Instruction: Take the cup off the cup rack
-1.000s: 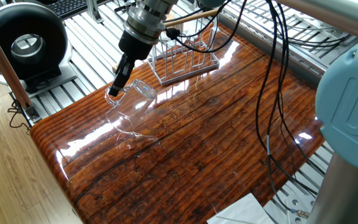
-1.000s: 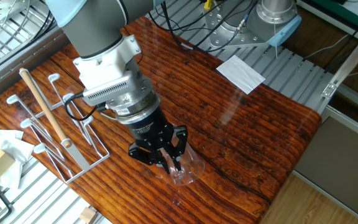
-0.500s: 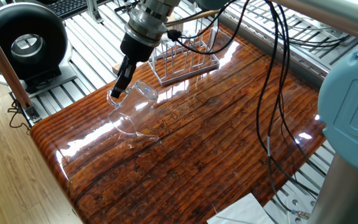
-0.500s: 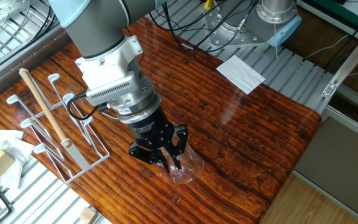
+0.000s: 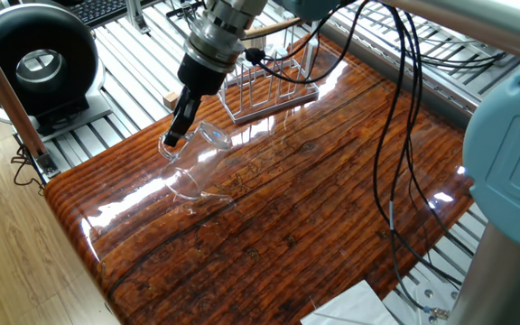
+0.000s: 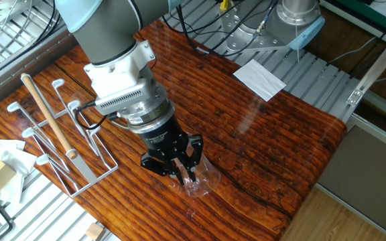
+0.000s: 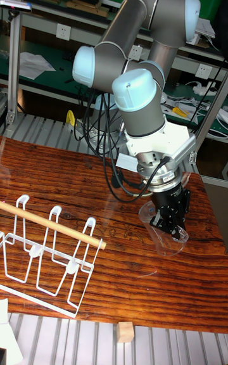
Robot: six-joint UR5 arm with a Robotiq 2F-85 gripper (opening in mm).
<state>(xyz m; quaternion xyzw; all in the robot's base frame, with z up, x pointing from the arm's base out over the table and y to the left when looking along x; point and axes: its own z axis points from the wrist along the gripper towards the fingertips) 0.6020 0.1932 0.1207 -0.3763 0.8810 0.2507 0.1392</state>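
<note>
The cup (image 5: 193, 164) is a clear mug with a handle, held tilted low over the wooden table (image 5: 332, 208), away from the cup rack. My gripper (image 5: 173, 141) is shut on its handle. In the other fixed view the gripper (image 6: 183, 175) points down at the cup (image 6: 198, 182) near the table's front edge. The tall fixed view shows the cup (image 7: 166, 238) under the gripper (image 7: 166, 222). The cup rack (image 5: 269, 86) (image 6: 59, 140) (image 7: 44, 257), a white wire frame with a pale dowel on top, stands empty. Whether the cup's base touches the table I cannot tell.
A black round blower (image 5: 34, 59) sits beyond the table's corner. Cables (image 5: 395, 135) hang over the table's right side. White paper (image 6: 260, 77) lies on the far edge. A small wooden block (image 7: 125, 332) lies on the slatted metal base next to the rack.
The gripper and the cup have drifted a little to the right, farther from the rack. The grip on the cup is unchanged.
</note>
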